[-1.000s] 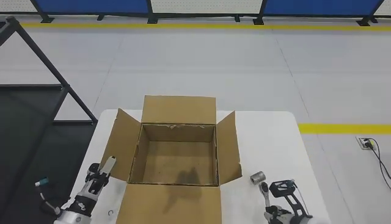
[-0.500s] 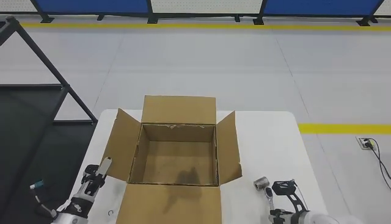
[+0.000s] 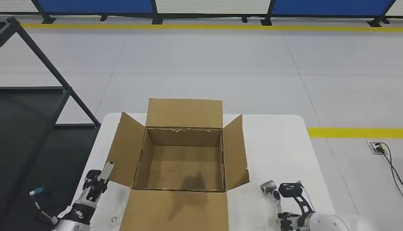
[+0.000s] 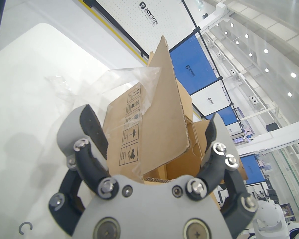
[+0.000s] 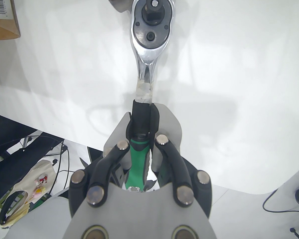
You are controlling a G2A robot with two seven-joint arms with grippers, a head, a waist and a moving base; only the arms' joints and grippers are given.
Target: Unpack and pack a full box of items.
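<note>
My right gripper point(image 5: 142, 123) clamps the green-handled chrome ratchet wrench point(image 5: 152, 21) to the right of the empty brown cardboard box point(image 3: 182, 136). The left gripper point(image 4: 152, 120) has its jaws apart. I judge packing begins: lift it over the flap point(image 3: 236, 152).

One cardboard box point(image 3: 185, 112) with four flaps spread, on one white table point(image 3: 277, 143). Two grippers: the left gripper point(image 4: 151, 115), fingers apart, and the right gripper point(image 5: 142, 120), clamped on the one ratchet wrench point(image 5: 151, 26). One metal socket point(image 3: 268, 185) lies just past the wrench's head. Ahead of the left gripper is one piece of clear plastic film point(image 4: 129, 75) against the box's side, and close by its base one small C-shaped clip point(image 4: 25, 228).
</note>
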